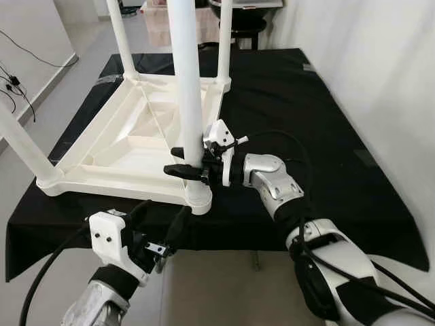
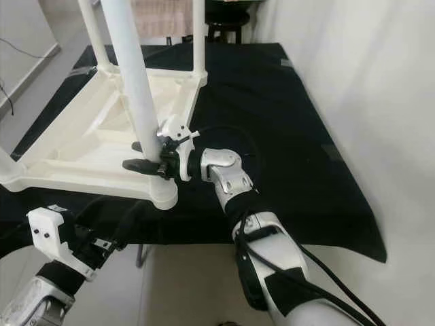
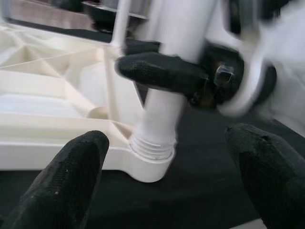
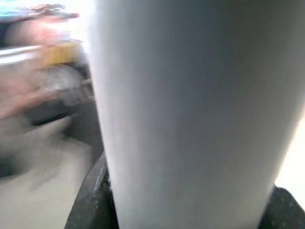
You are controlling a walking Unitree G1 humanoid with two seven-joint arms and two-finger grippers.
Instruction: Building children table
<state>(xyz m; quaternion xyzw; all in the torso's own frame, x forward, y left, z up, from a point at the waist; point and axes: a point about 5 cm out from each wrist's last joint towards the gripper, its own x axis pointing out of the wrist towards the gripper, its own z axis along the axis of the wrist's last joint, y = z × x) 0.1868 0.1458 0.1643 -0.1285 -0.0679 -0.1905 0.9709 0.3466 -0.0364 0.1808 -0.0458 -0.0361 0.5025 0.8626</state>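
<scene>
I see the upturned white tabletop (image 1: pixel 129 146) lying on the black-draped surface (image 1: pixel 319 122), its near-corner leg (image 1: pixel 187 88) standing upright in its threaded socket. My right hand (image 1: pixel 194 163) pinches that leg just above the socket, reaching in from the right. My left hand (image 3: pixel 162 167), fingers spread, waits just below that corner, probably not touching.

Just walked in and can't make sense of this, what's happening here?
The robot is assembling a white plastic children's table, lying upside down on a black cloth. Its right pincer grips the near white tubular leg standing in its corner socket. The left pincer hangs open below the table edge.
</scene>
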